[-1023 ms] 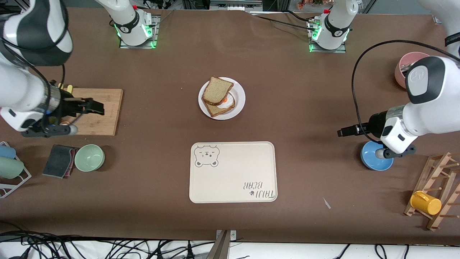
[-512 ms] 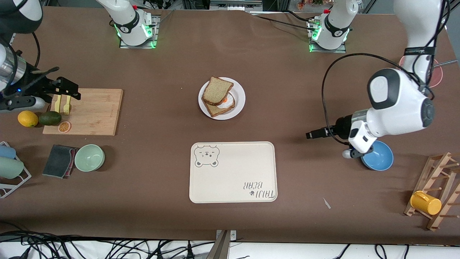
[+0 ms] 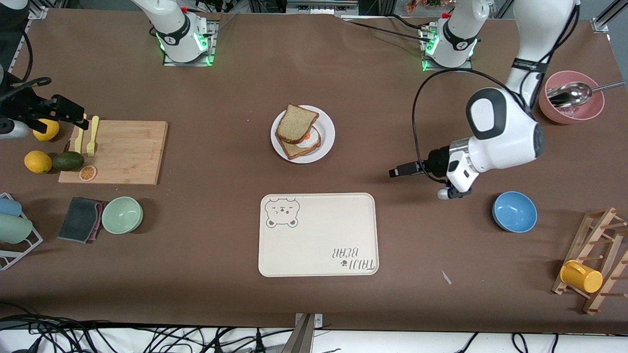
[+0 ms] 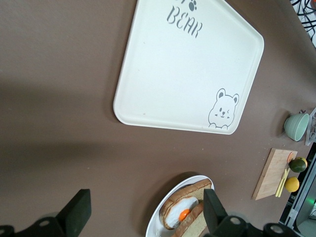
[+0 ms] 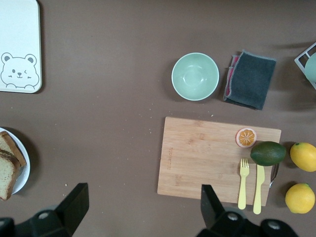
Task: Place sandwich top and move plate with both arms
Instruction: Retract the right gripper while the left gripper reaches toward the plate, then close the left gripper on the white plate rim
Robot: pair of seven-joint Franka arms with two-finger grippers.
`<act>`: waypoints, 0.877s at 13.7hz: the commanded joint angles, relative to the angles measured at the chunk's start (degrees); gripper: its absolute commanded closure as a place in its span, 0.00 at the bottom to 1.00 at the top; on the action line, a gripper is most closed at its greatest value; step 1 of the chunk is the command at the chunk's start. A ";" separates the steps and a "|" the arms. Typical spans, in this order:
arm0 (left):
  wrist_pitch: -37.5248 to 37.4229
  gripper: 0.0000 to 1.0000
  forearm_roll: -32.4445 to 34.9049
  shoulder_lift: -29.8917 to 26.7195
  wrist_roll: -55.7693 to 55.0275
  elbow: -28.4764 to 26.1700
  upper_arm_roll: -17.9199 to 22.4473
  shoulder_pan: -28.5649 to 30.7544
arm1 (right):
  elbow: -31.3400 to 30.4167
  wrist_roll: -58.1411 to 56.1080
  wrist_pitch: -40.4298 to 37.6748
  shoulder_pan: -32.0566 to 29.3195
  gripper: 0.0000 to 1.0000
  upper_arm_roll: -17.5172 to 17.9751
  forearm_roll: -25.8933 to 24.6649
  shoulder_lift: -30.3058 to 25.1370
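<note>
My brown table (image 3: 221, 88) carries the plate (image 3: 327, 128) mid-table; the sandwich top (image 3: 296, 123) leans on its egg slice. My left pincer (image 3: 395, 172) and right pincer (image 3: 81, 120) hover spread. Only the front view shows 2 bases.

The cream tray (image 4: 187, 64) reads "BEAR" beside a paw print.

Even, bright overhead light. Soft shadows fall on the brown table (image 3: 206, 235) under the left gripper (image 3: 395, 172) and beside the plate (image 4: 159, 219). Mild glare on white arm shells. Wrist-view fingers (image 4: 75, 212) look dark, slightly soft.
</note>
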 commanded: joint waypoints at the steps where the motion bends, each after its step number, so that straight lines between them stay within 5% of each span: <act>1: 7.10 0.00 -5.60 -3.16 3.34 -6.68 -4.59 0.69 | 1.71 -0.34 -2.48 -0.33 0.00 0.30 -0.10 0.58; 5: 17.83 0.00 -17.35 -2.82 9.28 -11.44 -12.33 0.52 | 1.79 -0.07 -4.42 -0.50 0.00 0.12 -0.80 0.58; 9: 19.60 0.00 -38.26 -0.53 26.24 -13.19 -13.14 -2.20 | 1.79 -0.07 -4.69 -0.51 0.00 0.03 -0.80 0.49; 12: 22.84 0.00 -47.26 1.23 34.27 -13.37 -13.14 -6.06 | 1.79 -0.07 -4.69 -0.33 0.00 0.30 -0.80 0.49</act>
